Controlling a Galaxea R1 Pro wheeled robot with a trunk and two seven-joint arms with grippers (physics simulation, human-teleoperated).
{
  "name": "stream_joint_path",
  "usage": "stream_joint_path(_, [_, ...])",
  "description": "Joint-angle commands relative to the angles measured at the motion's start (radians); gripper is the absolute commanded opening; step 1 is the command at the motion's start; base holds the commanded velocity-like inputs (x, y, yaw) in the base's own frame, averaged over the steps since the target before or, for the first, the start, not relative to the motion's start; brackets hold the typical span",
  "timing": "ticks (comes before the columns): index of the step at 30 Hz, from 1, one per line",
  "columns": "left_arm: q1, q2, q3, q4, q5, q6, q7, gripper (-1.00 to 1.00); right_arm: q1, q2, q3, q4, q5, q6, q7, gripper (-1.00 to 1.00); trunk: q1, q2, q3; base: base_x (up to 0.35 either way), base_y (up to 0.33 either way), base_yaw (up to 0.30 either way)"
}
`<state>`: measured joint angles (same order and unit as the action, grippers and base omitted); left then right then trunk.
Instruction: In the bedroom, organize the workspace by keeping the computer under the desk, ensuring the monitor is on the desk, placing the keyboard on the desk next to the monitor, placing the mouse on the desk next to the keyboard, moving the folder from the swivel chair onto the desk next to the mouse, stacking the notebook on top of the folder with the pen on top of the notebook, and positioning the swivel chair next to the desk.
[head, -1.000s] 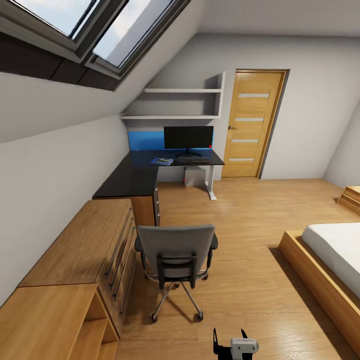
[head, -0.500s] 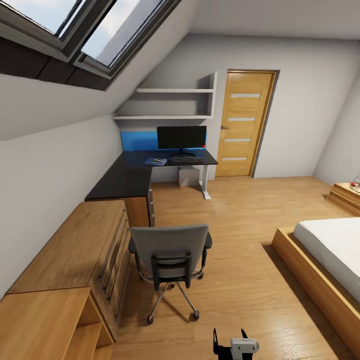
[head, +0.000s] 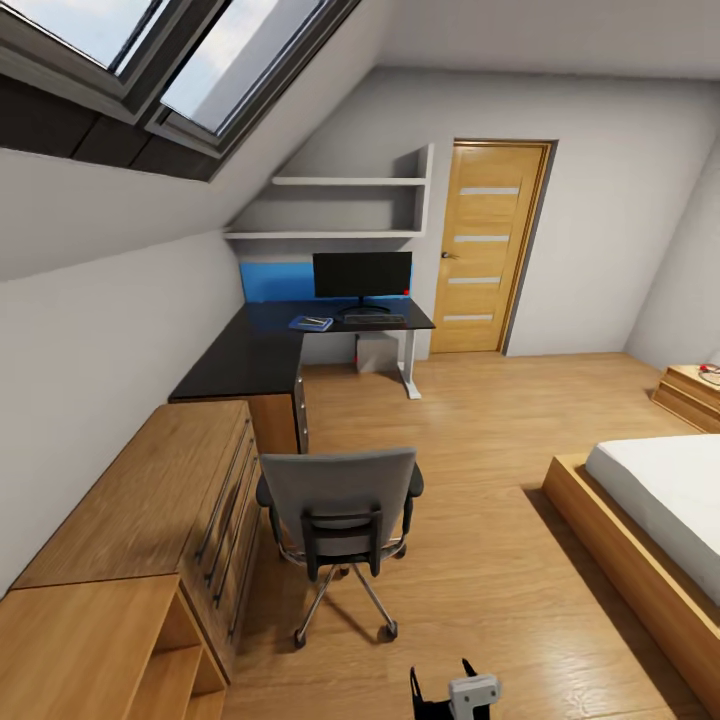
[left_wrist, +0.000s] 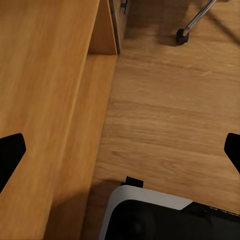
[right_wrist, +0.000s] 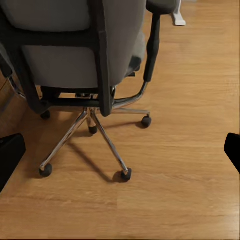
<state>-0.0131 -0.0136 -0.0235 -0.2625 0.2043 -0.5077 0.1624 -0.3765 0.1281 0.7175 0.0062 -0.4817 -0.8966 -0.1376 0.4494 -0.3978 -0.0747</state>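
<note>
The swivel chair (head: 340, 515) stands out on the wooden floor (head: 480, 470), its grey back toward the robot, just beside the low light-wood cabinet (head: 150, 500) and well apart from the desk (head: 270, 350) at the far wall. On that glossy black top the monitor (head: 362, 275) stands upright, with the keyboard (head: 375, 319) in front of it and a blue flat thing, likely the folder (head: 311, 323), to its side (too small to say what lies on it). The right gripper (right_wrist: 120, 150) is released, 2 black fingertips spread wide at the picture's edges with nothing between them, and the chrome 5-star base with its wheels shows plainly ahead. The left gripper (left_wrist: 120, 150) is released too, spread over bare floor beside the cabinet's side. Now the handling: this chair should be bulky yet easy to roll, since it rides on casters, though it will likely pivot and drift off line if pushed off centre. The upholstered back is soft and gives; the black frame bar across the back, or a rigid armrest, looks the firmer hold for steering it toward the desk.
</note>
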Motion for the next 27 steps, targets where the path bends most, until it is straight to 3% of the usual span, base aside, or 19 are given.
stream_joint_path(1, [-0.001,0.000,-0.003,0.000,0.005,-0.003,0.004,1.00,-0.001,0.000,0.008,0.001,0.000,0.003,-0.005,1.00,0.001,-0.002,-0.002,0.000,0.000,0.000])
stream_joint_path(4, [-0.001,-0.001,-0.003,0.000,0.006,-0.004,0.006,1.00,-0.001,0.000,0.008,0.001,0.000,0.008,0.000,1.00,0.001,-0.002,-0.002,0.000,0.000,0.000])
stream_joint_path(27, [-0.001,-0.001,-0.003,-0.001,0.007,-0.003,0.009,1.00,-0.001,0.001,0.009,0.000,-0.002,0.013,0.007,1.00,0.089,-0.163,-0.074,0.000,0.000,0.000])
